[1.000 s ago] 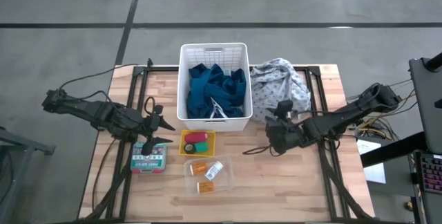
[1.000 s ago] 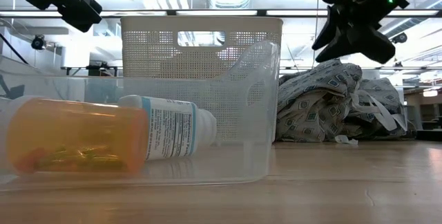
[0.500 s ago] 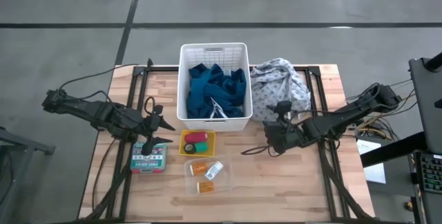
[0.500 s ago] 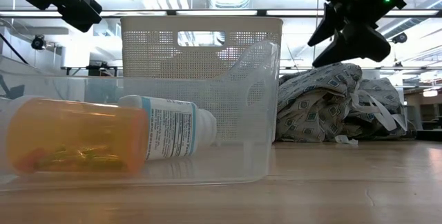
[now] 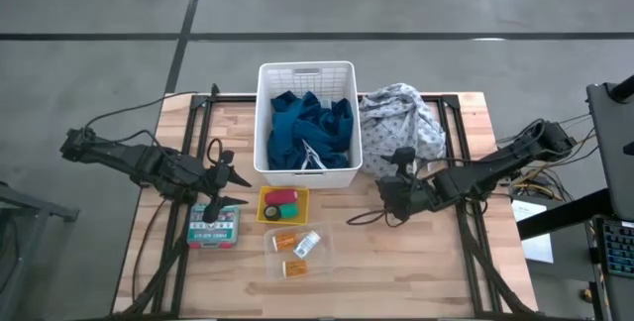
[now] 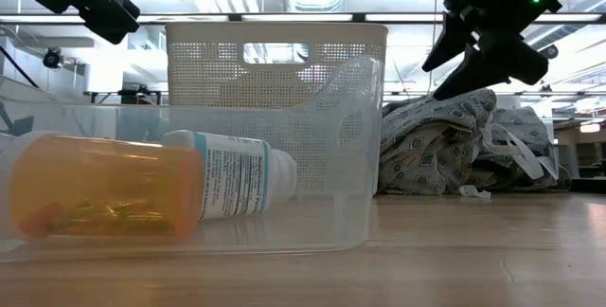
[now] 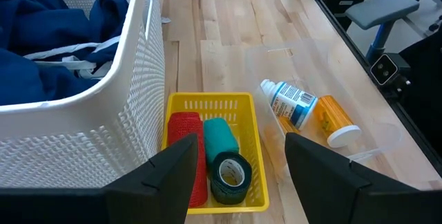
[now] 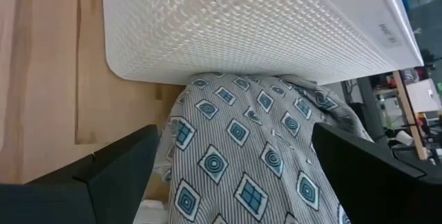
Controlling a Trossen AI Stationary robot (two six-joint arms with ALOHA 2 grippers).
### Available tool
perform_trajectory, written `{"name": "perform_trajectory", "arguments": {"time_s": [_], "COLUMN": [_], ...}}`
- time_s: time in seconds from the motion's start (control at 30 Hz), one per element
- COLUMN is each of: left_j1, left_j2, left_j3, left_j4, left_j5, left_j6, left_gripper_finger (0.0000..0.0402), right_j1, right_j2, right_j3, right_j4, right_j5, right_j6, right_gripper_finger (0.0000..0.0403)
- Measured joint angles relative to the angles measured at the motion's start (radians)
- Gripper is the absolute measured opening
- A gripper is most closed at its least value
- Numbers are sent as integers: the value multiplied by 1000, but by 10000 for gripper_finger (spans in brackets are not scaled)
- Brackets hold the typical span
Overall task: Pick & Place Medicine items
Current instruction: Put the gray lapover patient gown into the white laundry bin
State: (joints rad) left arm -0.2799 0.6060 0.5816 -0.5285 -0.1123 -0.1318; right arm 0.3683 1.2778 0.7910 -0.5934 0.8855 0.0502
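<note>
A yellow tray holds a pink-red cylinder, a teal roll and a dark green roll. Nearer the front edge, a clear tray holds two orange pill bottles and a white labelled bottle, all lying on their sides. A labelled box lies flat on the table. My left gripper hovers open to the yellow tray's left. My right gripper is open above the table beside the grey patterned cloth, touching nothing.
A white basket with a teal-blue cloth stands at the table's far middle. The grey patterned cloth lies heaped against its right wall. Bare wood lies to the front right. A dark cable trails under the right arm.
My right gripper has opened wide and its wrist has turned a little, staying in place above the table by the grey cloth.
</note>
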Motion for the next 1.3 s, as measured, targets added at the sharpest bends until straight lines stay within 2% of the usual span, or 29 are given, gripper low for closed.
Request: {"name": "perform_trajectory", "arguments": {"time_s": [0.3,0.5,0.73,0.9,1.07,1.3], "left_j1": [0,0,0,0,0,0], "left_j2": [0,0,0,0,0,0], "left_j3": [0,0,0,0,0,0], "left_j4": [0,0,0,0,0,0], "left_j5": [0,0,0,0,0,0], "left_j6": [0,0,0,0,0,0], "left_gripper_finger": [226,226,226,226,226,226], "right_j1": [0,-15,-83,-164,-269,-411], "right_j2": [0,1,2,2,2,2], "right_j3": [-36,-118,-207,-221,-226,-226], "right_j4": [24,123,189,189,189,190], "right_j5": [-7,-5,8,25,-38,-204], "right_j6": [-2,-82,-184,-189,-193,-226], "right_gripper_finger": [381,381,381,381,381,381]}}
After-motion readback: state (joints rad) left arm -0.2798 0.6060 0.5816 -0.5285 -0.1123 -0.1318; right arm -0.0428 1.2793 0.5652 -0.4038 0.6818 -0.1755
